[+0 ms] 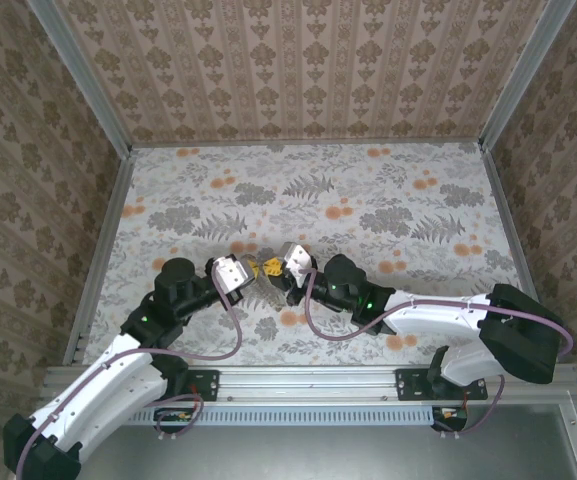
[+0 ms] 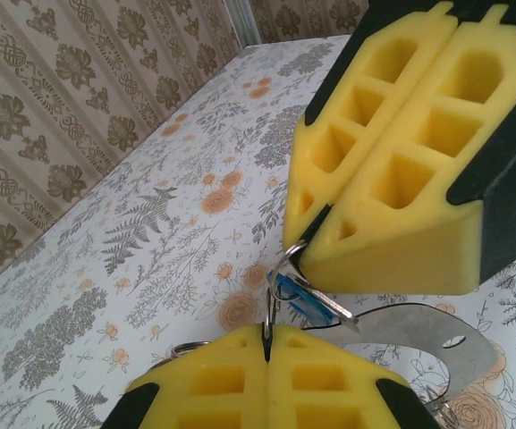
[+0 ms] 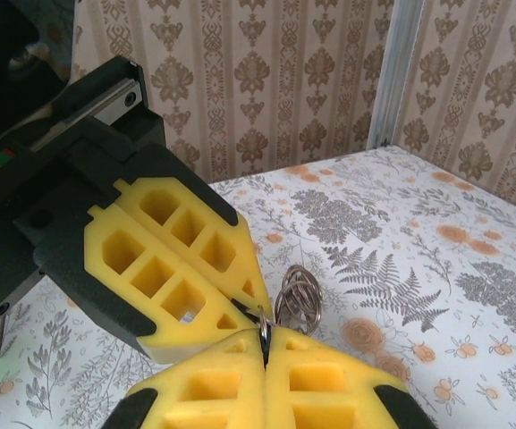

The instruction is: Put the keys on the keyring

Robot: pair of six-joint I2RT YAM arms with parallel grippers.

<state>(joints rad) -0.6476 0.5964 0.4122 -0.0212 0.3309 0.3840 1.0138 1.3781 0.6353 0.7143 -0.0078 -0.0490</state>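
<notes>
Spreading under everything is the flower-printed table (image 1: 368, 200), and the keyring (image 3: 298, 299) hangs above its near middle. The left arm (image 1: 108, 380) reaches up to the keyring from the near left corner, and the right arm (image 1: 448, 320) bends in to it from the near right. The left gripper (image 2: 266, 349) has its yellow foam pads (image 2: 213, 380) pressed flat together, and the thin wire of the keyring runs down into the seam between them. The right gripper (image 3: 265, 357) meets it tip to tip across the keyring, its own pads likewise squeezed together, with the wire nipped at their point. In the left wrist view a flat silvery metal tag (image 2: 418, 329) with a small hole hangs just right of the keyring and lower, well above the table. The keyring itself is a slim metal split ring, and its loose coils stand out just beyond the right gripper's tip. A blue-headed key (image 2: 295, 293) sits against the keyring between the two tips, blade pointing toward the tag; whether it is threaded on the wire cannot be told.
</notes>
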